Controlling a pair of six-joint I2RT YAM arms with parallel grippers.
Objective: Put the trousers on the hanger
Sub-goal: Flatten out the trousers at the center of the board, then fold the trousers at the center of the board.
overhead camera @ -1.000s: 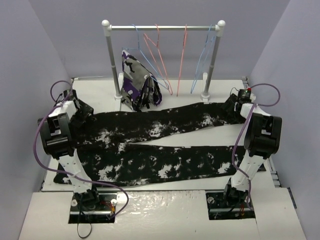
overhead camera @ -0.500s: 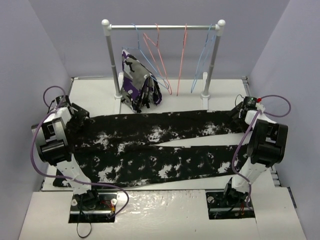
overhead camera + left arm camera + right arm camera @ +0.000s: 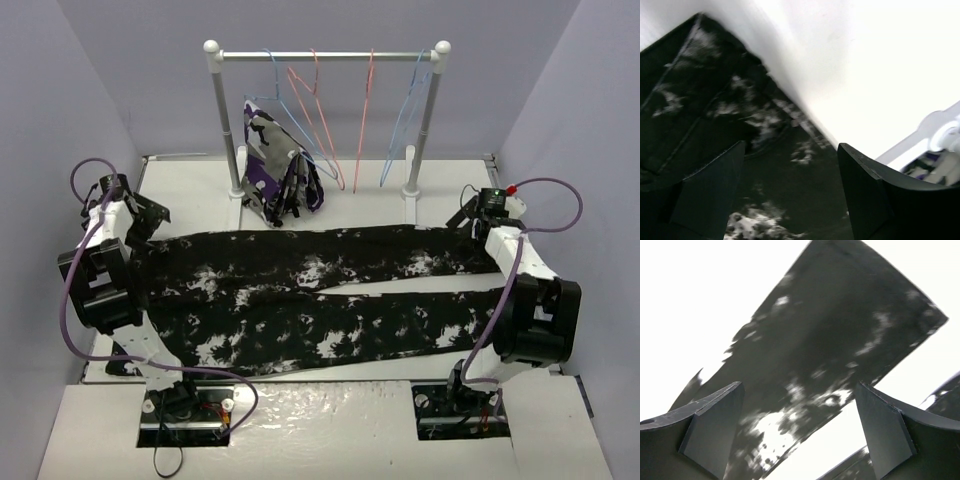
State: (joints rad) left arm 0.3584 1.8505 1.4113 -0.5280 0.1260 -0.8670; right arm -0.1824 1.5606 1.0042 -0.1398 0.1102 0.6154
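The black, white-splotched trousers point(image 3: 250, 265) lie flat across the white table, waist at the left and both legs running right. My left gripper point(image 3: 145, 215) hovers open over the waist's far corner; in its wrist view the fabric point(image 3: 715, 115) lies under the open gripper point(image 3: 791, 145). Over the far leg's cuff, my right gripper point(image 3: 468, 215) is open too. Its wrist view shows the cuff point(image 3: 840, 325) below the empty gripper point(image 3: 799, 385). A light-blue hanger point(image 3: 408, 115) hangs at the right end of the rail.
A metal rack point(image 3: 225, 110) stands at the back of the table point(image 3: 190, 185). It carries pink-red hangers point(image 3: 320, 110) and another light-blue one holding a purple, white and black patterned garment point(image 3: 275, 170). Grey walls close in on both sides.
Both arms have risen off the ends of the trousers. The far leg now lies straighter and flatter.
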